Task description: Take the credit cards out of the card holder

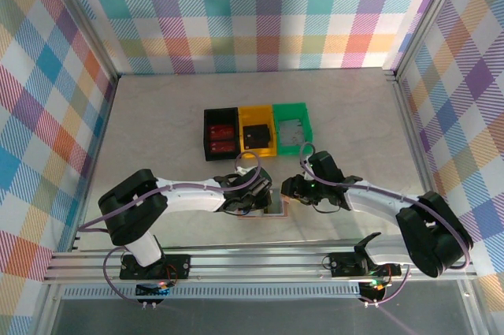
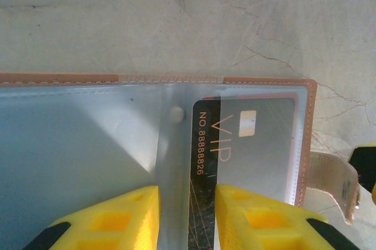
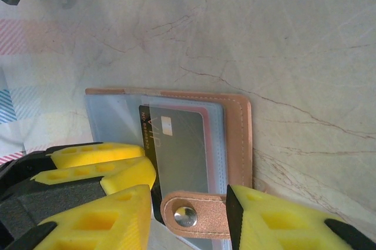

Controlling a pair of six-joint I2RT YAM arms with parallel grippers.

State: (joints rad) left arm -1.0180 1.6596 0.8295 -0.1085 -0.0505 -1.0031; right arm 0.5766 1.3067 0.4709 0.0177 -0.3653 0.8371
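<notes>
Partly within right gripper [image 3: 191, 220] — card holder [image 3: 238, 138]

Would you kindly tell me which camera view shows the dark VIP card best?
The left wrist view: the VIP card is close, its number legible through the clear sleeve. The right wrist view shows it smaller, lettering blurred. In the top external view the card holder is tiny, the card indistinct.

My gripper [image 3: 189, 198] straddles the card holder's [image 3: 238, 138] snap tab [image 3: 202, 216], jaws apart. A dark card [image 3: 176, 147] sits in its clear pocket [image 3: 214, 144].
</notes>
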